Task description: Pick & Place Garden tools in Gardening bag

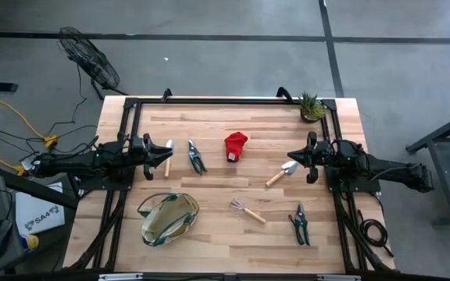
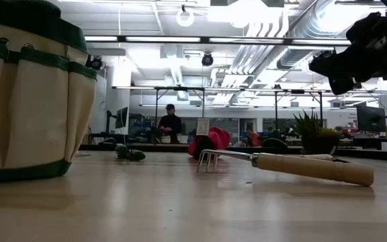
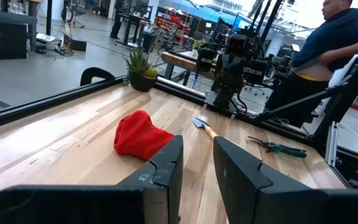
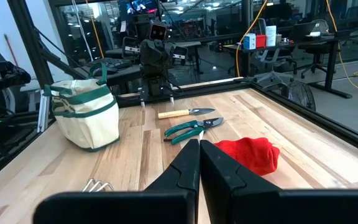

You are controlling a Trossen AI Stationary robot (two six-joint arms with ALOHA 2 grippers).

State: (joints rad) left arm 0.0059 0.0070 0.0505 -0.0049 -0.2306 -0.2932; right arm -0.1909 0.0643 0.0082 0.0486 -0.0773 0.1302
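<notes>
Tools, including the red cloth (image 1: 235,146) and claw rake (image 1: 248,210), lie spread for single picks, gardening bag (image 1: 167,218) near-left; left gripper (image 1: 151,158) part-open and right gripper (image 1: 309,158) shut, both empty.

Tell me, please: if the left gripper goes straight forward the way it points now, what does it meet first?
Probably the right gripper. The left gripper, fingers slightly apart, points across the table, and the right gripper is somewhere ahead. Depth and height are unclear, so I can't be sure how it would pass the cloth and the trowel.
</notes>
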